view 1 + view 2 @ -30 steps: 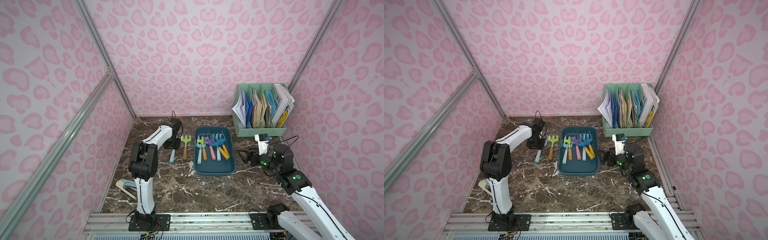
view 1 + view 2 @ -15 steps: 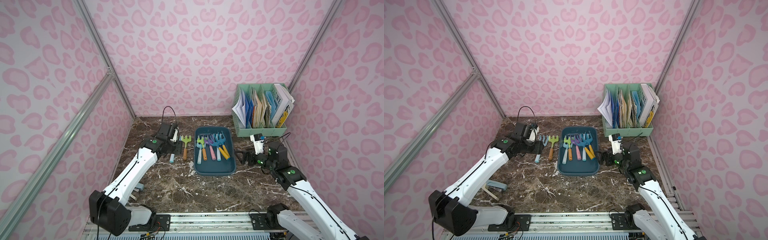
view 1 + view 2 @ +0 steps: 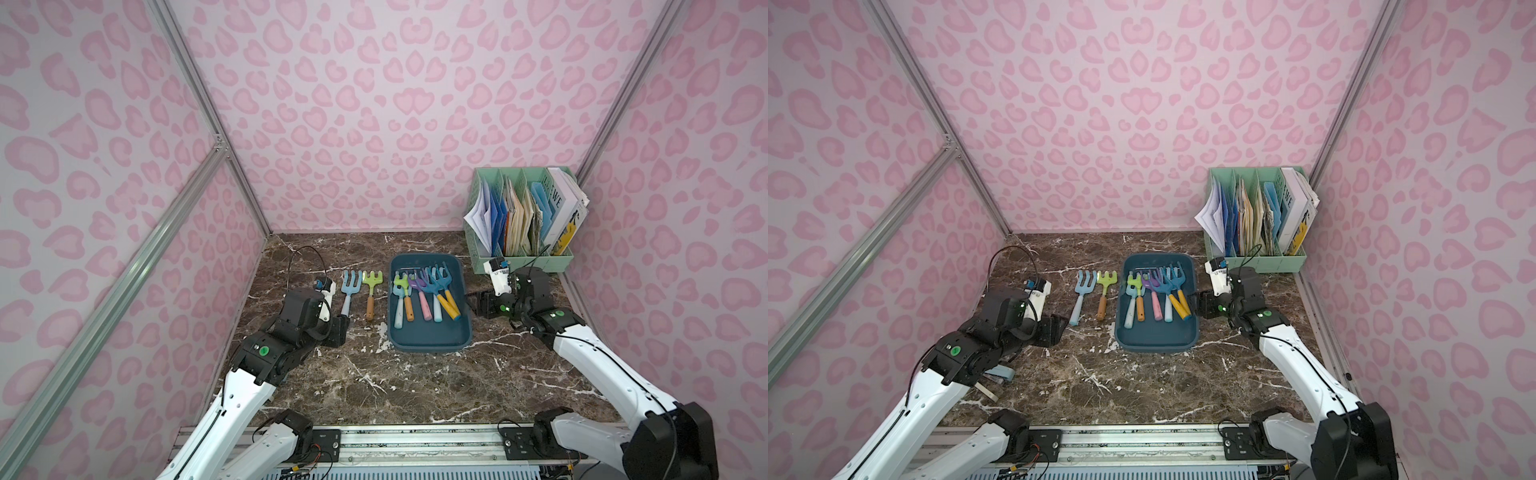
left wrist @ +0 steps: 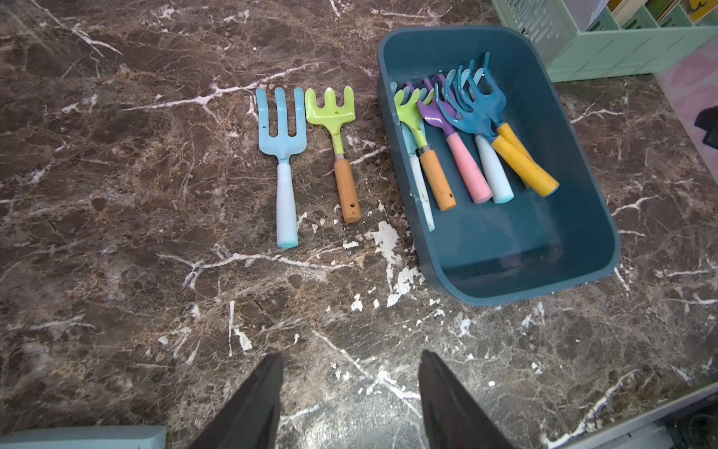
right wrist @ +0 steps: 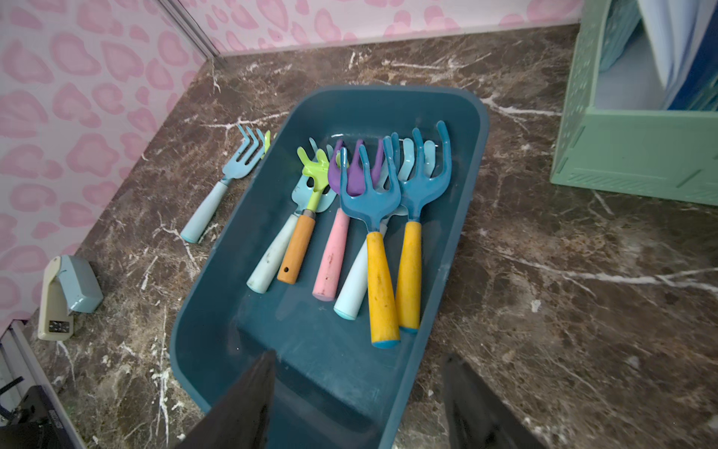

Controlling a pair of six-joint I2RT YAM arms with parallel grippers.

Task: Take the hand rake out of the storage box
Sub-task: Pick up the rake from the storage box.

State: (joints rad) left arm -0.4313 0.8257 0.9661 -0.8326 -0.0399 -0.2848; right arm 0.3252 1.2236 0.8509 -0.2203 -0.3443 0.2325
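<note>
My left jaws, parted and empty, sit near the left edge of the bench (image 3: 395, 386), clear of the blue rake (image 3: 348, 293) and green rake (image 3: 370, 293) laid out there. Mid-bench, the storage box (image 3: 428, 334) holds the other hand rakes (image 3: 424, 297). My right jaws, parted and empty, flank its right rim to reach in.

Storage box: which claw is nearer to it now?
Right. The right claw sits open at the right rim of the storage box. The left claw, also open, stands clear of its left side, by the handles of two rakes on the table.
</note>
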